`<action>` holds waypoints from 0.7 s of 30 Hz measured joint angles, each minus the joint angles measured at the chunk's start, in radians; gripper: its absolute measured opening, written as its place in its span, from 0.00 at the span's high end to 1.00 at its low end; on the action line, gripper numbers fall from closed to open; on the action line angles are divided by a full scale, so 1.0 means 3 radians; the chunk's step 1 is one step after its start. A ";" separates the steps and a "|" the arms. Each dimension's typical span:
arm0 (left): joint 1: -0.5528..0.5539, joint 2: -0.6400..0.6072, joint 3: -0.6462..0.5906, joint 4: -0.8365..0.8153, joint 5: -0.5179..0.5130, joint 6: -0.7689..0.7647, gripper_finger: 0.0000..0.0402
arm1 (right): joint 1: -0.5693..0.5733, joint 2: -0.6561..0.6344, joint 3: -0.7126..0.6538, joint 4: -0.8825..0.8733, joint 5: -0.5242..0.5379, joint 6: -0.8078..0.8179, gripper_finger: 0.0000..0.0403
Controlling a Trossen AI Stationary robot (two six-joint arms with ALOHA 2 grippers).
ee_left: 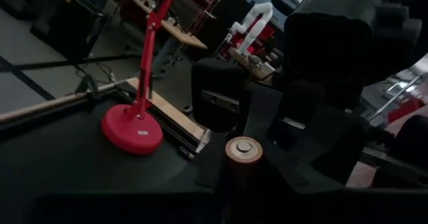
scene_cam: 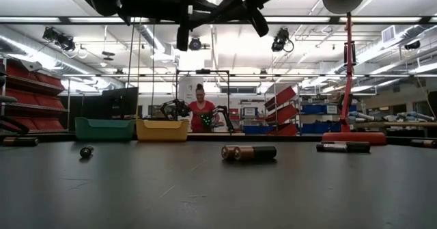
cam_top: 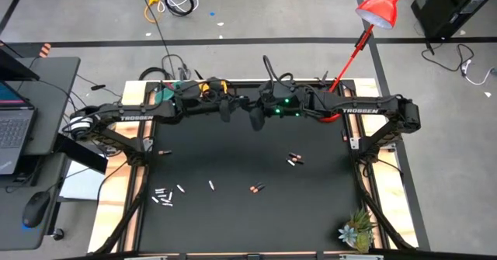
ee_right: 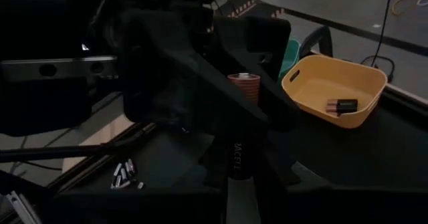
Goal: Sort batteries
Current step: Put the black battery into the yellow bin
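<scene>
Toward the table's front left, pale batteries point(cam_top: 163, 196) lie unsorted. At the back, the yellow bowl point(ee_right: 334, 83) already holds two dark ones, so sorting has only begun. Mid-table, raised, the left gripper point(cam_top: 226, 111) and right gripper point(cam_top: 256, 122) both appear clamped on one copper-topped battery point(ee_right: 242, 83). Further right, dark batteries point(cam_top: 293, 160) wait on the mat.
</scene>
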 joint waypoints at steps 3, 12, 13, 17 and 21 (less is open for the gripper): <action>0.0000 -0.0002 0.0001 0.0008 -0.0034 0.0013 0.88 | 0.0001 0.0000 0.0000 0.0037 0.0067 -0.0037 0.81; 0.0496 0.0002 -0.0001 -0.0597 -0.0014 0.0039 0.88 | -0.0038 -0.0001 0.0003 -0.0321 0.0093 -0.0038 0.53; 0.0601 0.0000 0.0000 -0.0728 0.0010 0.0078 0.88 | -0.0036 -0.0001 0.0003 -0.0399 0.0092 0.0003 0.52; 0.1072 0.0002 -0.0001 -0.1283 0.0024 0.0298 0.88 | -0.0035 -0.0001 0.0003 -0.0655 0.0092 0.0001 0.52; 0.1495 0.0126 -0.0001 -0.1647 -0.0022 0.0489 0.88 | -0.0035 -0.0001 0.0003 -0.0696 0.0090 -0.0113 0.55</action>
